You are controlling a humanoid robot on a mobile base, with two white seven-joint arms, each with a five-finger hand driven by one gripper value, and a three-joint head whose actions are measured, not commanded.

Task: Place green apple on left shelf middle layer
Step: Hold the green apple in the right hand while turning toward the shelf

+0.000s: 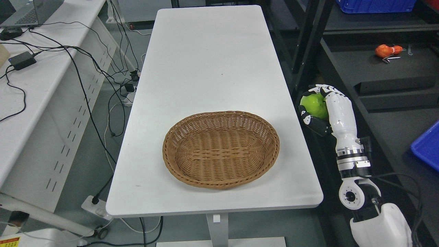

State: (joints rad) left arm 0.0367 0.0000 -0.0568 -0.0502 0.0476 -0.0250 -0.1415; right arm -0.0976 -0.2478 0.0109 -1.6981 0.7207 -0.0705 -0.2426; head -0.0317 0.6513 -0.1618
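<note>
- The right hand (324, 109) shows at the right of the frame, just past the right edge of the white counter (209, 68), with its white forearm rising from the lower right corner.
- Its fingers (329, 91) are curled over the green apple (313, 105), grasping it; the black-tipped thumb and palm sit under and to the lower side of the fruit.
- The green apple is held off the counter's right edge, over the dark gap between the counter and the black shelf (377, 61) that fills the upper right of the frame.
- A woven brown basket (221, 149), oval and shallow, lies on the counter in the lower middle of the frame, well left of the hand; nothing shows inside it.
- On the shelf board in the upper right lies a small orange object (387, 50) with a thin metal piece beside it; what it is cannot be told.
- A blue bin (375, 5) sits at the top right edge on a higher board, and another blue tray (427, 145) cuts in at the right edge, lower down.
- At the left of the frame stands a second white desk (44, 103) carrying a laptop (31, 12), a black power adapter (21, 60) and loose black cables that trail down to the floor.
- A white power strip (96, 206) lies on the floor near the lower left of the counter.
</note>
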